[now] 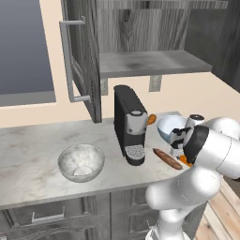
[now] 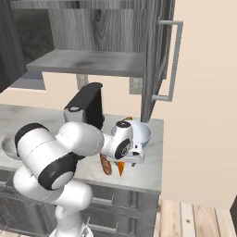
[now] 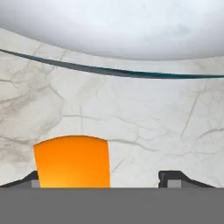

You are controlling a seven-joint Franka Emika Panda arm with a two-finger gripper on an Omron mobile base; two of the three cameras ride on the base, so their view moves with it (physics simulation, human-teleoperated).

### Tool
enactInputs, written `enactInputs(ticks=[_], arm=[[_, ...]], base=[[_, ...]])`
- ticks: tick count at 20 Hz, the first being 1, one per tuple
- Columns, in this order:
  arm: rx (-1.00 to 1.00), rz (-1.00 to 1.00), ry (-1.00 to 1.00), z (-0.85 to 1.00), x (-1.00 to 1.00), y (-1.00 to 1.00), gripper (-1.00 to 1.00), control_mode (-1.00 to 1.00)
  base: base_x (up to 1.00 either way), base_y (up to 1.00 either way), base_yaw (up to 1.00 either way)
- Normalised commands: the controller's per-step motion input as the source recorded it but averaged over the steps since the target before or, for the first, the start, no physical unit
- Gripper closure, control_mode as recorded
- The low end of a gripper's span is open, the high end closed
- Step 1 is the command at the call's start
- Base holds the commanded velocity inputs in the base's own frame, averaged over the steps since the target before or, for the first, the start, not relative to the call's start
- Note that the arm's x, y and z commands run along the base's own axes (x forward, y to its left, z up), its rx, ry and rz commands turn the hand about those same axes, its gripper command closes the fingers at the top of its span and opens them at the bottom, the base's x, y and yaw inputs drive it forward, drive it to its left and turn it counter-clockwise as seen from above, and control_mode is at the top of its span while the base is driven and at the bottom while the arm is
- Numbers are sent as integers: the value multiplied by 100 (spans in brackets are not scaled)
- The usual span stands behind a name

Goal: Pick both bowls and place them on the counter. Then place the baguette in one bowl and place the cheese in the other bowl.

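Here the gripper [image 3: 98, 179] hung low over the right end of the counter [image 1: 33, 154], just in front of the white bowl with blue pattern [image 1: 169, 127]; in the hand view its two dark tips stood well apart, the cheese [image 3: 72, 162] sitting against the left tip with bare marble between it and the right one, so the jaws were open and not clamped on anything, though whether the left tip actually touched the wedge was hard to tell. In the right base view the cheese [image 2: 121, 168] showed as an orange point just below the hand, near the counter's front edge; the baguette [image 2: 105, 164] lay beside it, partly hidden by the arm. From the left base view the baguette [image 1: 167, 159] rested on the marble between the coffee machine [image 1: 129, 124] and the arm; a small orange-brown lump [image 1: 151, 119] sat just behind the machine, close by the white bowl. The grey marbled bowl [image 1: 80, 162] stood upright on the counter, left of the machine and well apart from the other bowl.
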Motion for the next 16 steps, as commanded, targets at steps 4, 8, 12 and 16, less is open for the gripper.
enactInputs(ticks=[4,8,12,16], arm=[[-1,0,2,-25,-12,3,100,-100],[0,0,-3,-1,-27,5,100,-100],[0,0,-11,19,-40,0,100,-100],[0,0,-9,28,-20,5,100,-100]], base=[[0,0,0],[0,0,0],[0,0,0],[0,0,0]])
